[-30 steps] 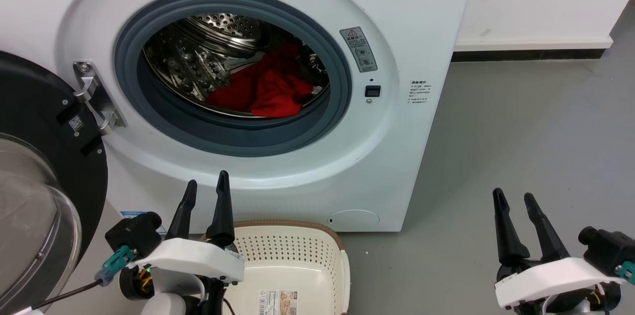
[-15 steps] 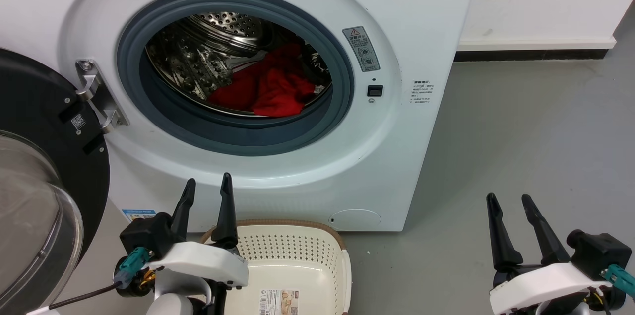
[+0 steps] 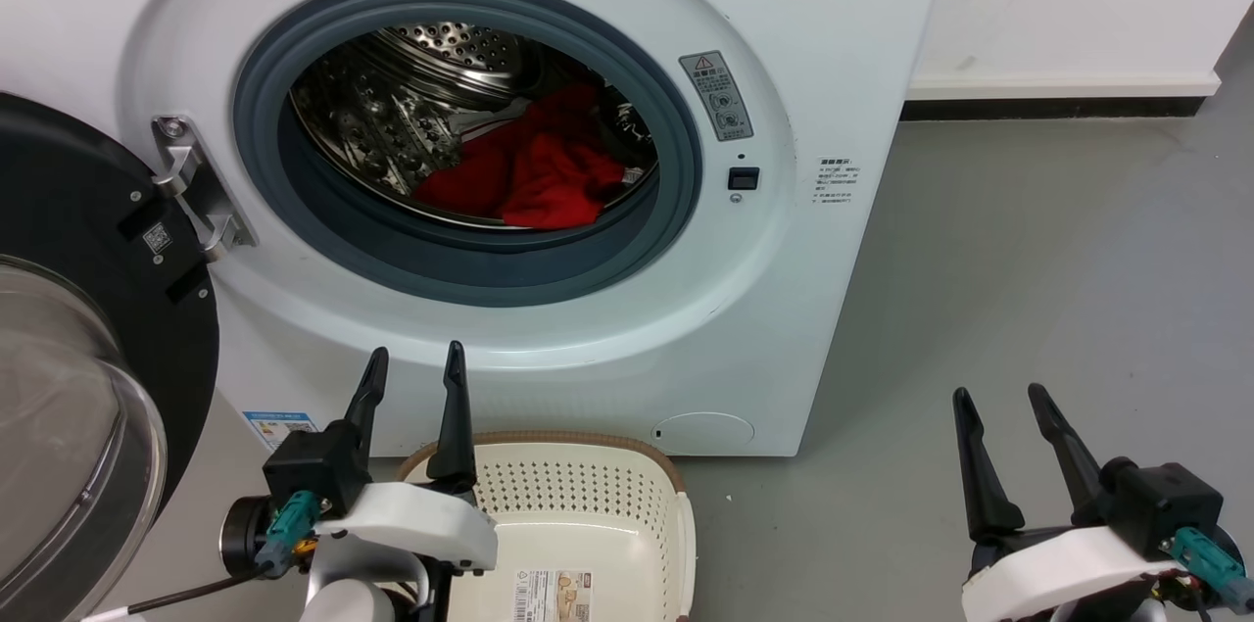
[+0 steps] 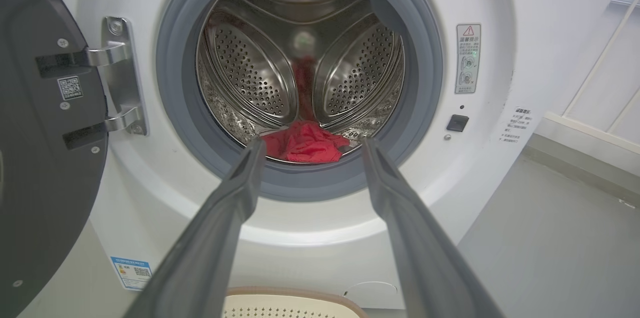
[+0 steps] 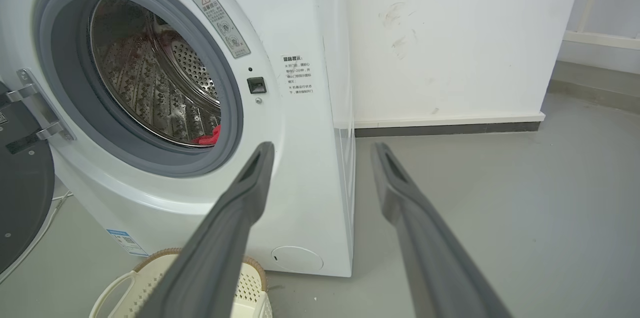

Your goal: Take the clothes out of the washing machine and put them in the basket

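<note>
Red clothes (image 3: 534, 181) heaped low in the washing machine (image 3: 803, 64) drum (image 3: 392, 113), door (image 3: 88, 240) open. Looks soft, light, floppy; best pinched at the raised near fold. Left tool (image 3: 416, 350) beside the empty basket (image 3: 549, 439), right tool (image 3: 997, 392) well to the right, both spread wide, holding nothing.

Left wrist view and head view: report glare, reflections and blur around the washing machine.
Left wrist view: the perforated steel drum mirrors the bright red garment as a red smear on its back; the dark fingers of the left gripper look soft near the lens. Head view: sharp, with green glints on the white washing machine at its top.
</note>
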